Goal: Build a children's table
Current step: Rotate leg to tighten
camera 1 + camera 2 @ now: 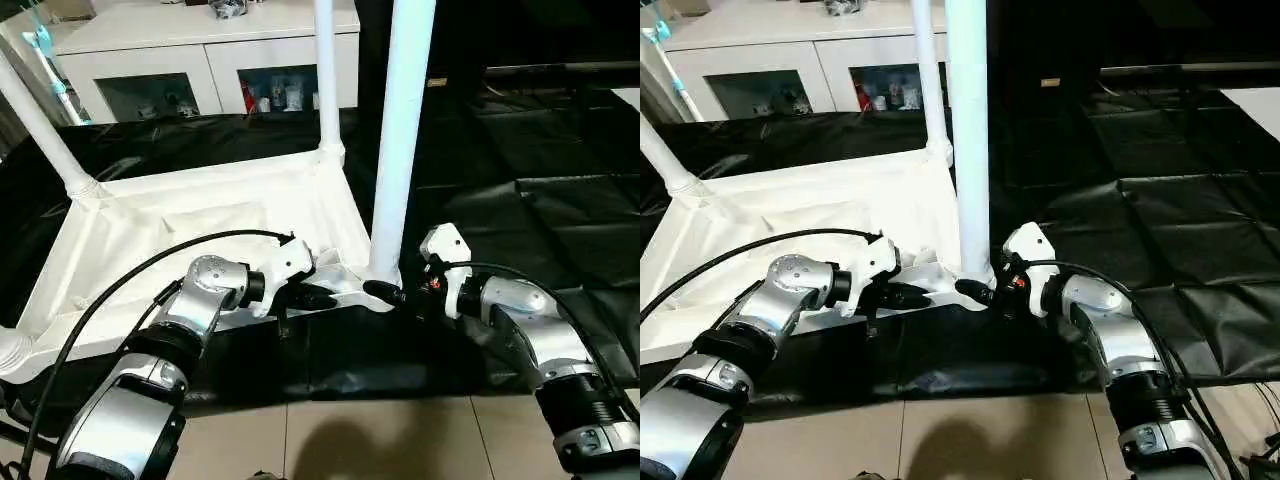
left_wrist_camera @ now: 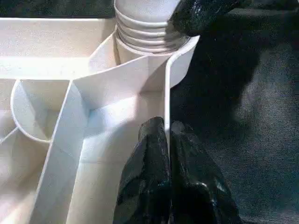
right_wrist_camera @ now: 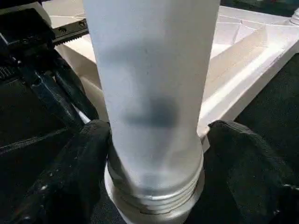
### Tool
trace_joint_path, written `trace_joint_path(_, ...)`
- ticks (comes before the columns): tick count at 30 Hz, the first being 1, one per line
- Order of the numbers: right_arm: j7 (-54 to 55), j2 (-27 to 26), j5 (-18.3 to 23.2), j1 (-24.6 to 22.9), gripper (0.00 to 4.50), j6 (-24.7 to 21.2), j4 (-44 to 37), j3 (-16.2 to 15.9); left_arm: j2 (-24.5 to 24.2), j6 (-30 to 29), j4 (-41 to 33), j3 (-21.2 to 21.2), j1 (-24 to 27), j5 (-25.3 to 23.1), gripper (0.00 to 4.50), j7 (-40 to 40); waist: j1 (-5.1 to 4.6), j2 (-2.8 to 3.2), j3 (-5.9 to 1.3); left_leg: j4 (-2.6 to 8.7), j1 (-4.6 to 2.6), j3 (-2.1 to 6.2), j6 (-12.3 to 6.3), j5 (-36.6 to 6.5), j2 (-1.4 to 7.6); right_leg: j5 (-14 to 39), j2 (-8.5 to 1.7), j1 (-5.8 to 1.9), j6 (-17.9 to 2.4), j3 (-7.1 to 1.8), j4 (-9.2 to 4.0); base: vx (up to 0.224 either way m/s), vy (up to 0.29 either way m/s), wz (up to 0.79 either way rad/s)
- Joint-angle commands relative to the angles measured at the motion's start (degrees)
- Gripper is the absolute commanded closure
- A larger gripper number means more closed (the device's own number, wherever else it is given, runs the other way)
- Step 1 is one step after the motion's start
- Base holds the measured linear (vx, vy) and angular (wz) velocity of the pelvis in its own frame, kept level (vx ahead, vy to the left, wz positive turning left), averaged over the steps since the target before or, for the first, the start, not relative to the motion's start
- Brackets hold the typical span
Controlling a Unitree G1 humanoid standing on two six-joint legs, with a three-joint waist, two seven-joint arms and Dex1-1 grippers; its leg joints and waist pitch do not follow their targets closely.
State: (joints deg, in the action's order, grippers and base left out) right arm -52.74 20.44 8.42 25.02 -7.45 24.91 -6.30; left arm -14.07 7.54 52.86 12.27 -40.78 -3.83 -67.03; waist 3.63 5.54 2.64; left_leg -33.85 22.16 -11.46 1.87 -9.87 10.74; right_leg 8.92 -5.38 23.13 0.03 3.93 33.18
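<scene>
Left tool [image 2: 167,154] pinches the tabletop [image 1: 200,225] rim; right tool [image 3: 154,154] (fingers spread) straddles the upright leg [image 1: 400,140].

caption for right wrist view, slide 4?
Right gripper straddling the white tapered tube leg seated in the white plastic tabletop's corner socket.

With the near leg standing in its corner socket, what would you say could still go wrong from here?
1. The near leg shows thread rings above the socket, so it may not be fully seated and could lean or pop out.
2. The right gripper straddles the leg base; its fingers could knock it.
3. The left gripper pinches only the thin rim of the table top, so it might slip.
</scene>
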Motion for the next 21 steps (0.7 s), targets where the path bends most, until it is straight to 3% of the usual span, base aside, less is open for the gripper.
trace_joint_path(1,0.13,0.39,-0.18,0.02,1.16,-0.5,-1.16,-0.49,0.27,0.07,-1.12,-0.66,0.81,2.0,4.5,-0.83,0.22,-1.4,-4.06,3.71,-0.95,1.13,-4.89,-12.42,2.33,14.55,-3.17,-2.69,-13.58,-1.83,-3.46,0.0,0.0,0.0)
trace_joint_path(4,-0.3,0.44,-0.12,-0.09,1.54,-0.85,-1.3,-0.42,0.32,-0.1,-1.33,-0.66,0.93,1.86,4.5,-0.68,0.2,-1.37,-4.05,3.72,-0.97,1.14,-4.92,-12.45,2.34,14.95,-3.14,-2.66,-13.45,-1.8,-3.5,0.0,0.0,0.0)
trace_joint_path(12,-0.22,0.18,0.15,-0.09,1.88,-0.98,-1.03,-0.42,0.36,-0.62,-1.7,-0.57,1.17,1.7,4.5,-0.49,0.21,-1.45,-4.06,3.67,-0.93,1.13,-5.04,-12.05,2.3,14.92,-3.13,-2.69,-13.39,-1.81,-3.48,0.0,0.0,0.0)
trace_joint_path(18,11.16,-4.37,-2.77,1.81,1.94,-2.93,3.95,0.56,2.74,-3.22,1.76,-2.23,-0.88,0.98,4.5,7.93,-0.4,-1.63,-3.87,3.89,-0.88,1.23,-3.73,-13.4,2.11,18.02,-3.11,-2.52,-12.56,-1.78,-3.81,0.0,0.0,0.0)
trace_joint_path(21,16.99,-8.02,-3.83,2.26,1.94,-4.04,5.09,0.45,4.73,-4.79,3.76,-2.48,-2.37,0.13,4.5,13.12,-0.94,-1.57,-3.7,4.05,-1.31,1.32,-2.56,-15.5,2.02,21.11,-3.16,-2.28,-11.71,-1.86,-4.3,0.0,0.0,0.0)
